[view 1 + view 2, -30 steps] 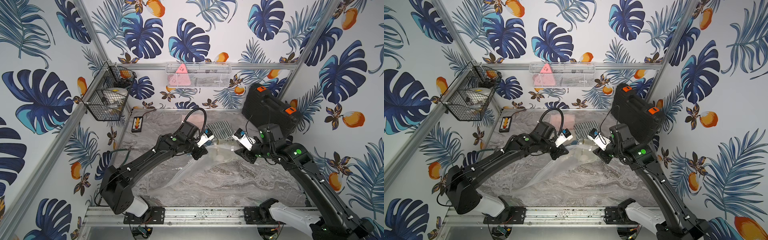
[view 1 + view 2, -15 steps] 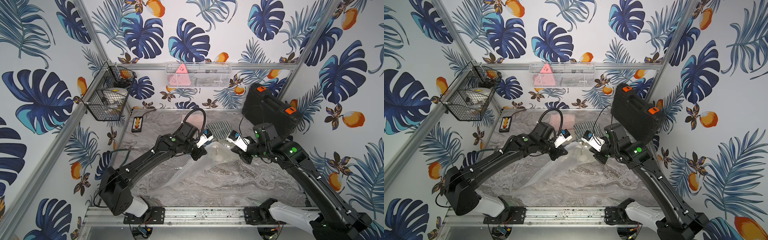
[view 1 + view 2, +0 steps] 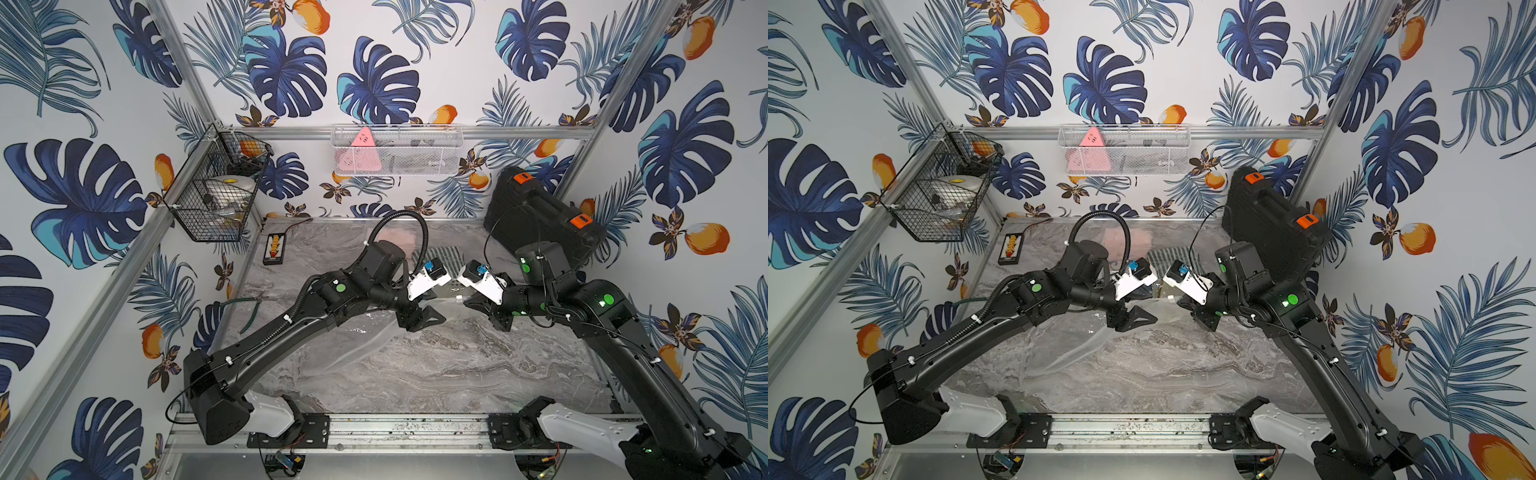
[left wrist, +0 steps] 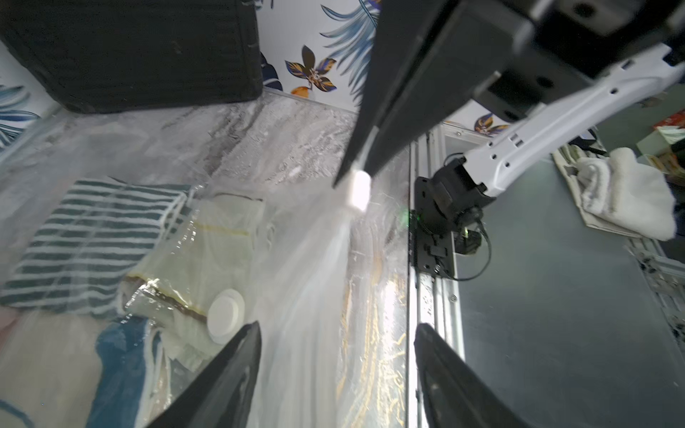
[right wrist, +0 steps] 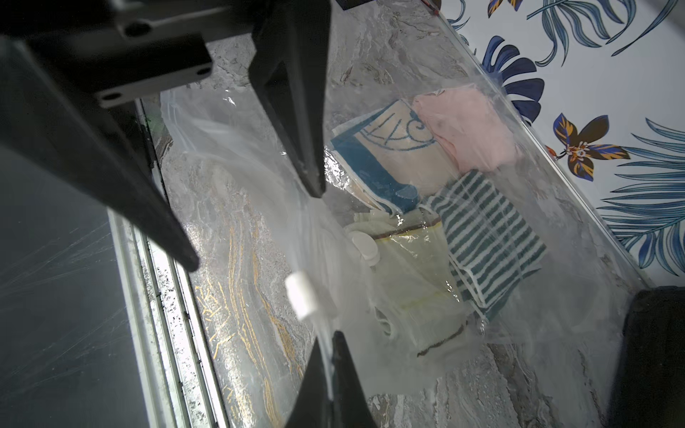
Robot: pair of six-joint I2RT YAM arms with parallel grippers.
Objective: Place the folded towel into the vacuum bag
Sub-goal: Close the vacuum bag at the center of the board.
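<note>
I see my right gripper (image 5: pixel 328 355) pinched tight on the edge of the vacuum bag (image 5: pixel 259 192), right beside the small white clip (image 5: pixel 302 295) on that edge. My left gripper (image 4: pixel 335 355) stands open, its two black fingers (image 4: pixel 230 370) spread apart over the bag with nothing between them. In both top views the two grippers face each other over the middle of the gray table (image 3: pixel 457 374), left (image 3: pixel 428 319) and right (image 3: pixel 1187 307), and the clear bag (image 3: pixel 1075 349) trails from them toward the front. The round white valve (image 4: pixel 225 316) shows on the bag. Behind the plastic lie folded towels: a green striped towel (image 5: pixel 489 237), a pink towel (image 5: pixel 467 129), a blue and tan towel (image 5: pixel 381 155) and a pale towel (image 4: pixel 218 237). I cannot tell if they lie inside the bag or under it. A black case (image 3: pixel 536 216) leans at the back right
</note>
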